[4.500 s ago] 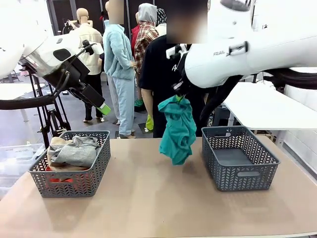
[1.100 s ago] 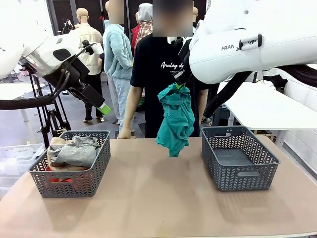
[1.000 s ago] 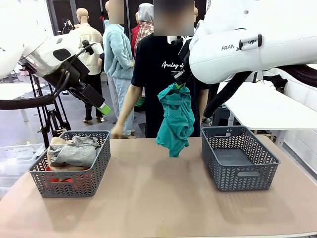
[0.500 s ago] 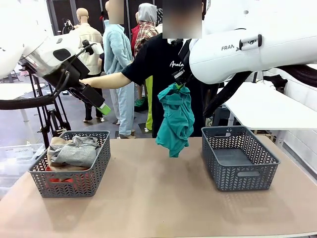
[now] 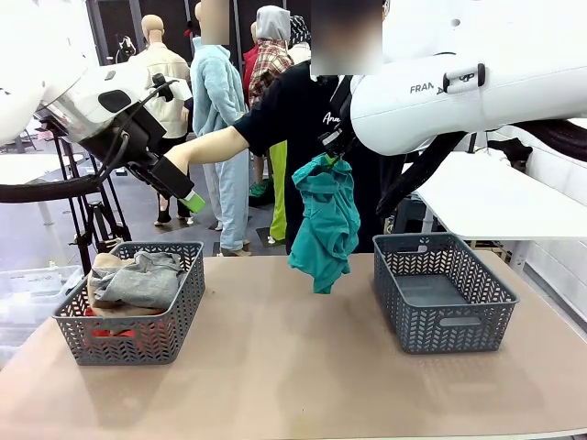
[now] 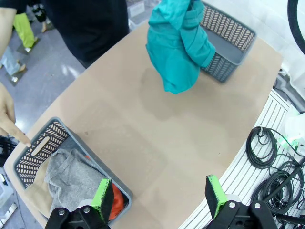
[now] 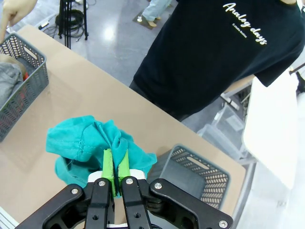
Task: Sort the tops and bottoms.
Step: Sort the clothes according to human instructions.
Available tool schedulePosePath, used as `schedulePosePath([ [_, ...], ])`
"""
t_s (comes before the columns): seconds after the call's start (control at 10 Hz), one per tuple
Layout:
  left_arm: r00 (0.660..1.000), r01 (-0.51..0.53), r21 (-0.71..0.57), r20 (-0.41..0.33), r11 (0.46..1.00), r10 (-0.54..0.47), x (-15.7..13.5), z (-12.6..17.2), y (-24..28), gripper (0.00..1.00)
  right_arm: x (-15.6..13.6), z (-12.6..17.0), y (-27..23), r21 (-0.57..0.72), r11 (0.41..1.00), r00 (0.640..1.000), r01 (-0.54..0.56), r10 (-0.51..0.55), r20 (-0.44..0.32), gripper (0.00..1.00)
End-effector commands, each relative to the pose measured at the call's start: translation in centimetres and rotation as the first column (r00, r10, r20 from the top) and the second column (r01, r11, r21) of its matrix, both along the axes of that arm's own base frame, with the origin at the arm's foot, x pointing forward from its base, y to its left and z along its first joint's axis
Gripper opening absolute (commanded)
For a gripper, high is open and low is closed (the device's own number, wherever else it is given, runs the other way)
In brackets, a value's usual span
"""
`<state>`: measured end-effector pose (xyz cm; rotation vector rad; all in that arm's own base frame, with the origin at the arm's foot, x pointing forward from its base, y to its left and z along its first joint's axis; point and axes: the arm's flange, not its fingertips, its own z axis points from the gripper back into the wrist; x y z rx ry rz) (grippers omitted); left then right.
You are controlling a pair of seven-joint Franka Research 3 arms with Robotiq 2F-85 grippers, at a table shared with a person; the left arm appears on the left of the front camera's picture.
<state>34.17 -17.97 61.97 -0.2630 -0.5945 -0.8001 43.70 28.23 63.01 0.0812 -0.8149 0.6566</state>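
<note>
On your far left, the left gripper hangs in the air above the left basket, its green-padded jaws spread wide with nothing between them; you can see the same gap in the left wrist view, where the two green pads stand well apart over the basket's near corner. The person's hand reaches out just beside that gripper, close to the black wrist section; you cannot tell whether it touches.

Below, the left basket holds the grey top on top of the pile, with the tan top showing at the back left edge and a strip of the orange-red top visible through the basket's front wall.

Moving to the middle, you see the teal top dangling in the air above the table, clear of the tabletop and between the two baskets, nearer the right one. The right gripper is clamped on its upper edge, pads pressed together on a fold of the cloth. Behind the teal top stands the person in a black T-shirt.

To your right, the right basket sits on the table, its grey floor bare.
</note>
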Motion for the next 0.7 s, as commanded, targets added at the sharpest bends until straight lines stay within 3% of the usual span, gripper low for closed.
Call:
schedulePosePath([
  [0.0, 1.0, -0.005, -0.005, -0.002, 1.0, 0.005, -0.02, 0.01, 0.13, 1.0, -0.06, 0.36, -0.07, -0.005, 1.0, 1.0, 0.014, -0.014, -0.004, 0.0],
  [0.6, 1.0, -0.005, -0.005, -0.002, 1.0, 0.005, -0.02, 0.01, 0.13, 1.0, -0.06, 0.36, -0.07, -0.005, 1.0, 1.0, 0.014, -0.014, -0.004, 0.0],
])
